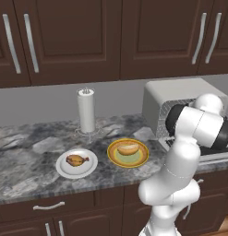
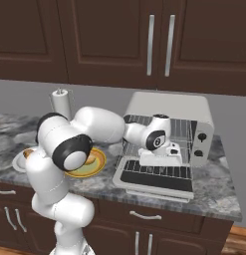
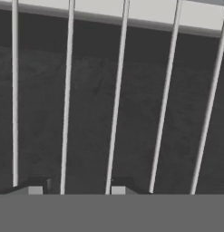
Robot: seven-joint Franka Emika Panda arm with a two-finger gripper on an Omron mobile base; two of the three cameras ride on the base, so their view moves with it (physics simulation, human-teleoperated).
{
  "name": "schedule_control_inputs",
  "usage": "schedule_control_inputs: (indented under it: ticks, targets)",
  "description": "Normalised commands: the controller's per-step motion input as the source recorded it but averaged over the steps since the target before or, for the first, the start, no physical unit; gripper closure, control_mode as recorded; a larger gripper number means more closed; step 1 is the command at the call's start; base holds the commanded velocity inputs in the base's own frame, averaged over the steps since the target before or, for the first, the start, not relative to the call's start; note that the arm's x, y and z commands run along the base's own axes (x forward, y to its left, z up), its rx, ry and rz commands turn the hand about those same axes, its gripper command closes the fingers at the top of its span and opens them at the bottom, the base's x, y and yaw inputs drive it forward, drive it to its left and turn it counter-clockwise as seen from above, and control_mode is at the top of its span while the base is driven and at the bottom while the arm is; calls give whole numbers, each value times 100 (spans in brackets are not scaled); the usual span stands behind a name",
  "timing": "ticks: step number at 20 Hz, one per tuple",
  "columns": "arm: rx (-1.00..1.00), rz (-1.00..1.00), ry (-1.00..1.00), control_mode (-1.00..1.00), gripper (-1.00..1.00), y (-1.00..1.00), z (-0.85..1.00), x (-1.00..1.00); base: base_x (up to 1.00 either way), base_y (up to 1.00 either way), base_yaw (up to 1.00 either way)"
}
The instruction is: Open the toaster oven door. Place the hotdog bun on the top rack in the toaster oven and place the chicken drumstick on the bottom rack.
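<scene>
Grey-speckled stone forms the counter (image 1: pixel 23 156), where the toaster oven (image 2: pixel 169 112) stands at the right end with the toaster oven door (image 2: pixel 154 180) folded down flat toward the near edge. The gripper (image 3: pixel 76 186) hovers low over that dropped door, just in front of the oven mouth; its two dark finger tips stand apart with nothing between them, a wire grid passing beneath. Whether that grid is the bottom rack or the top one cannot be told from so close. Left of the oven, the hotdog bun (image 1: pixel 128 149) lies on a yellow plate (image 1: pixel 116 159). Further left, the chicken drumstick (image 1: pixel 76 160) rests on a white plate (image 1: pixel 64 171). A paper towel roll (image 1: pixel 86 110) stands upright behind the two plates.
</scene>
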Motion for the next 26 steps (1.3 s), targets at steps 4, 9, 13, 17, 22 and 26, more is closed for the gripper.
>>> schedule_control_inputs:
  ticks: [4, 9, 13, 17, 22, 26]
  targets:
    - [-10, 0, -13, -100, 100, 0, -92, -76, 0, 0, 0]
    - [7, -1, -22, -100, 100, 0, -24, -21, 0, 0, 0]
    - [5, -2, -6, -100, 100, 2, 27, -20, 0, 0, 0]
    - [0, -6, 0, -100, 100, 4, 44, -20, 0, 0, 0]
    - [0, -5, -1, -100, 100, 10, 42, -23, 0, 0, 0]
    - [-1, -6, -1, -100, 100, 29, 25, -30, 0, 0, 0]
